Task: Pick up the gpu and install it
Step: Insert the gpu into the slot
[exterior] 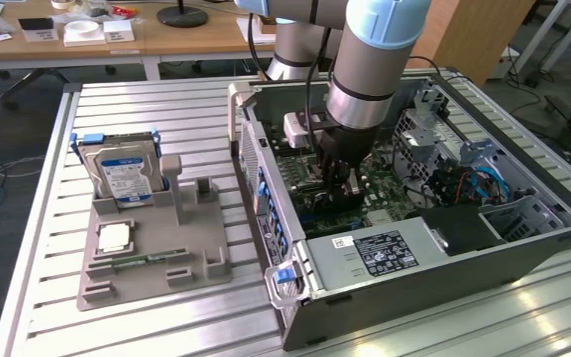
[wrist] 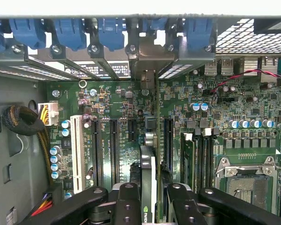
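Exterior view: even, bright indoor light, soft daylight cast. Pale glare streaks on ribbed metal counter point(exterior: 166, 111), strongest at corner well away from claw point(exterior: 337, 195), past computer case point(exterior: 434, 282). Case interior around claw darker, shadowed by arm and walls. Slight softness overall, far background desks blurrier.

Wrist view: strip above blue clips point(wrist: 70, 33) blown out white. Motherboard point(wrist: 122, 126) beyond claw evenly lit, sharp. Black claw fingers point(wrist: 126, 206) close to lens, dark, slightly soft. Grey case wall beside claw dim.

tool point(exterior: 343, 195) deep inside case point(exterior: 385, 286), drive cage point(exterior: 434, 137) close beside
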Available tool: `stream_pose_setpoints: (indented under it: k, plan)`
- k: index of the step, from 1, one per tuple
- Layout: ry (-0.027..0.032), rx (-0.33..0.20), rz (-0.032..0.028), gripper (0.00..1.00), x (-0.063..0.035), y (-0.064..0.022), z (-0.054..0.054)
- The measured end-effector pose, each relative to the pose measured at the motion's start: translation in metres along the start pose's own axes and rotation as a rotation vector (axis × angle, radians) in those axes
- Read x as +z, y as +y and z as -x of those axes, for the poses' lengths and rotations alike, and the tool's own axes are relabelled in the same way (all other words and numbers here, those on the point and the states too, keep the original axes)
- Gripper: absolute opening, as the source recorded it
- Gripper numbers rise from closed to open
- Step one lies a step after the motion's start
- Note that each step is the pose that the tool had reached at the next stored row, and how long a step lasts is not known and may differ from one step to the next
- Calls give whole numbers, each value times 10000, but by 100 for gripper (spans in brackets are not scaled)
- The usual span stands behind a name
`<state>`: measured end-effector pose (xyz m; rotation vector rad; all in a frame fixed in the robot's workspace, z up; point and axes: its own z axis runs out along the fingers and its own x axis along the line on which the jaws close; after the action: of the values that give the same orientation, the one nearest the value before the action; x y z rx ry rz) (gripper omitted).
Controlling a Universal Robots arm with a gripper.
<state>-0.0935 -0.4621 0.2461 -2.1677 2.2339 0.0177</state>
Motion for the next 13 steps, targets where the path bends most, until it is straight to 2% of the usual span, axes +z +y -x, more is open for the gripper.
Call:
stream_pose_setpoints:
  k: [2,4,5,7,9,10,13]
  plan:
    - [-6,4,0,27,2,2,1]
    - [-2,3,-1,40,1,1,0]
    - [-1,1,0,40,0,0,0]
    - [0,1,0,51,0,0,0]
    - [0,1,0,51,0,0,0]
    - [0,0,0,58,0,0,0]
    - [0,1,0,58,-3,0,0]
